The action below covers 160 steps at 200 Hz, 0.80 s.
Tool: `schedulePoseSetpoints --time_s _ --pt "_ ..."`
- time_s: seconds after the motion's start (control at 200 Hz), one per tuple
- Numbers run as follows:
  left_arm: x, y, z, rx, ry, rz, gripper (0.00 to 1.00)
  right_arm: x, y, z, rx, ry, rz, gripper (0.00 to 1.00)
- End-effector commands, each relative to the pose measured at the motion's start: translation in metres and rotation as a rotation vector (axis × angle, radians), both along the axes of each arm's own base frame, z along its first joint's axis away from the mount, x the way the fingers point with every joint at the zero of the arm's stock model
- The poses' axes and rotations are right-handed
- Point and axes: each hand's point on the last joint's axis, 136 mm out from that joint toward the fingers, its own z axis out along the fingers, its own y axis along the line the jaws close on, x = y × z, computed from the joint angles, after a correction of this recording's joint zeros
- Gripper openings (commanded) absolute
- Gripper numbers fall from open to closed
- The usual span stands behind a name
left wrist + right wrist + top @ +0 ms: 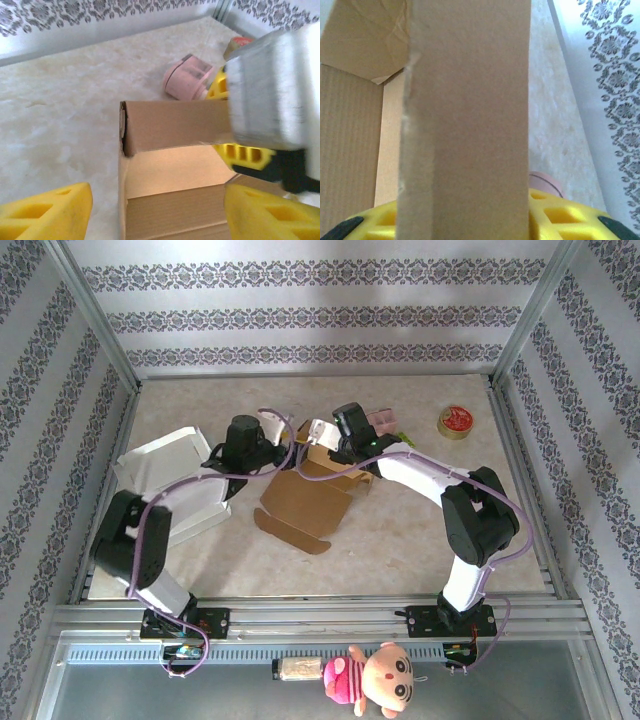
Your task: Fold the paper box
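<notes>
Cardboard stands hard against the right wrist lens: it is an upright wall of the paper box (470,125), and the right gripper (465,222) pinches it, with yellow fingers (560,215) showing on both sides of the panel. From the left wrist the same grip shows at the box's right-hand end, where the right gripper (230,122) clamps the raised wall of the box (170,150) between its pads. The box floor and a short folded corner lie open below that wall. The left gripper (157,215) is spread wide, one finger (45,215) to the left of the box and the other to the right, and neither touches the cardboard. From above, the box (305,498) lies on the table (400,530) between the two arms. Its flat panel with rounded flaps lies towards the arm bases, and its raised part is at the far end, under the right gripper (340,452). The left gripper (288,453) sits just beside the box's far left corner. A pink object (383,422) (187,77) lies just beyond the box, and a round red-topped roll (456,422) is well to the right of it. A white tray (170,480) rests to the box's left, under the left arm. A plush doll (375,677) lies well short of the box, on the rail by the arm bases.
</notes>
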Motion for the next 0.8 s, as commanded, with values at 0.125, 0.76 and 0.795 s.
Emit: schedulePoseSetpoints --time_s 0.125,0.76,0.795 --pt "-0.008 0.069 0.029 -0.239 0.218 0.32 0.78 -0.001 0.024 0.013 -0.034 -0.07 0.179 0.42" --pt "0.053 0.035 0.026 -0.42 0.559 0.229 0.8 -0.03 0.031 0.076 0.306 -0.051 0.049 0.85" --pt "0.054 0.031 0.023 -0.396 0.575 0.219 0.8 -0.031 0.026 0.087 0.395 -0.016 -0.021 0.85"
